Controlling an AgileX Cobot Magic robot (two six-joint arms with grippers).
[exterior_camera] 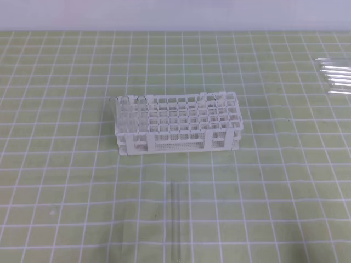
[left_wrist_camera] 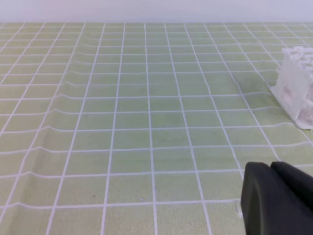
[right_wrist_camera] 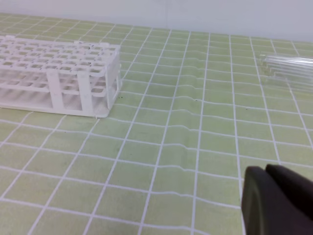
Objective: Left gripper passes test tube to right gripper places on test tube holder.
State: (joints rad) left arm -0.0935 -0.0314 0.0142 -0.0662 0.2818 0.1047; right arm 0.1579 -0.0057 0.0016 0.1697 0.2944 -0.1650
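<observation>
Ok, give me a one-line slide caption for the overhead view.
White test tube holder on a green grid mat, one test tube lying in front, spare tubes far right.

Test tube holder (exterior_camera: 178,123): white matt plastic lattice. Test tube (exterior_camera: 176,219): clear glossy glass. Counter (exterior_camera: 285,181): green gridded cloth-like cover, matt, rippled. End effector (right_wrist_camera: 279,200): black, matt.

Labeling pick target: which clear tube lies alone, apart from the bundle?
The test tube lying by itself on the mat in front of the test tube holder. The other tubes sit bundled at the far right edge.
</observation>
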